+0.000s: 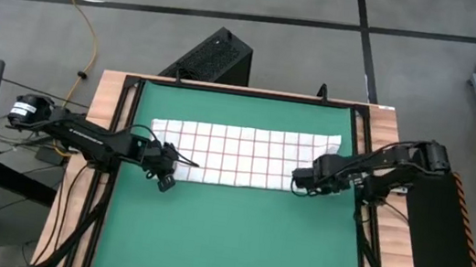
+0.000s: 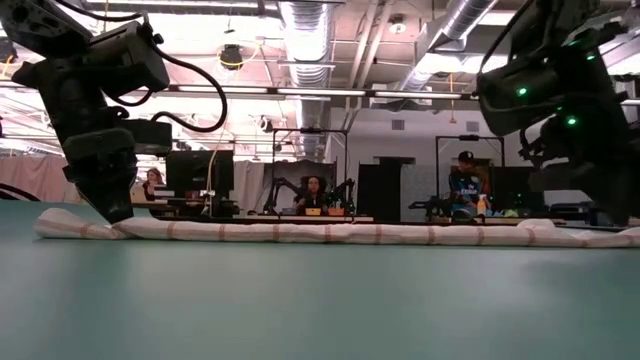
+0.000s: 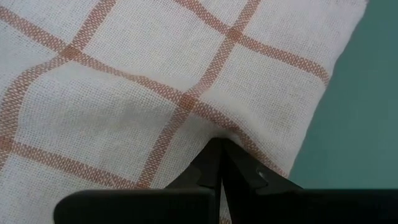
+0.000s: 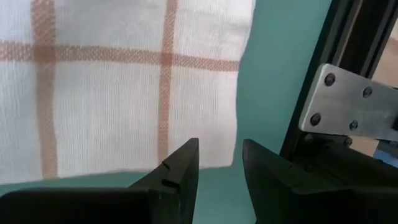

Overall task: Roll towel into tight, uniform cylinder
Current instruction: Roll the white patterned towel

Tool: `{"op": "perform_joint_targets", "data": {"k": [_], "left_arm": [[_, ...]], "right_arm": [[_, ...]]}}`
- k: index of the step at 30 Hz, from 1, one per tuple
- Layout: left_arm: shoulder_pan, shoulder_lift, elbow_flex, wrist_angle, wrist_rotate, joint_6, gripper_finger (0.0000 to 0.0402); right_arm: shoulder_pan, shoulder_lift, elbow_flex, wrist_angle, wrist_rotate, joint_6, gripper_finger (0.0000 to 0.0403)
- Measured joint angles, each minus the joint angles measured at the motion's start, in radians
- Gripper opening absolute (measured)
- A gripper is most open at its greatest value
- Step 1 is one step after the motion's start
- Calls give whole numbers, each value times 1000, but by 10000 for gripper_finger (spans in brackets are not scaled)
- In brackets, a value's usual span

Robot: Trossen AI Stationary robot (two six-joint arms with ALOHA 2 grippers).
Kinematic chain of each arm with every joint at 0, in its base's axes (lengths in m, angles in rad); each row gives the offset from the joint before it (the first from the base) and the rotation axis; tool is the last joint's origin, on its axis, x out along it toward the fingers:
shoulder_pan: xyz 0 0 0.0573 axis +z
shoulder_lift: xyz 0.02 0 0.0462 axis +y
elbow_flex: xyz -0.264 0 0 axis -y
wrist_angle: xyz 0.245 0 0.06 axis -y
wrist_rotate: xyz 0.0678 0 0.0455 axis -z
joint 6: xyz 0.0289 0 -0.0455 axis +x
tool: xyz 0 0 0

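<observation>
The towel [image 1: 244, 156] lies as a long flat band across the far half of the green mat [image 1: 233, 243], from about 9 o'clock to 3 o'clock of the mat's centre. It is folded or only partly rolled, not yet a cylinder. The left gripper [image 1: 165, 177] is at the band's near left corner with its fingers pressed together on the cloth edge. The right gripper [image 1: 302, 181] is at the near right corner, its fingers standing apart and holding nothing.

To do this step well, I think both corners should be taken at the same depth and turned away toward 12 o'clock together, keeping the cloth taut between them (otherwise the roll becomes a cone).

The low view shows what the high view cannot: the towel is thin and low along the bench, a little thicker at the left end. The right wrist view shows the free corner beyond the spread fingers [image 4: 180, 168], with mat between them. The left wrist view shows the closed fingertips [image 3: 217, 163] meeting the cloth.
</observation>
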Motion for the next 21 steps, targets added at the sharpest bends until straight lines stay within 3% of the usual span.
{"op": "perform_joint_targets", "data": {"k": [21], "left_arm": [[0,0,0,-3,-3,39,2]], "right_arm": [[-166,0,0,4,-66,-82,122]]}}
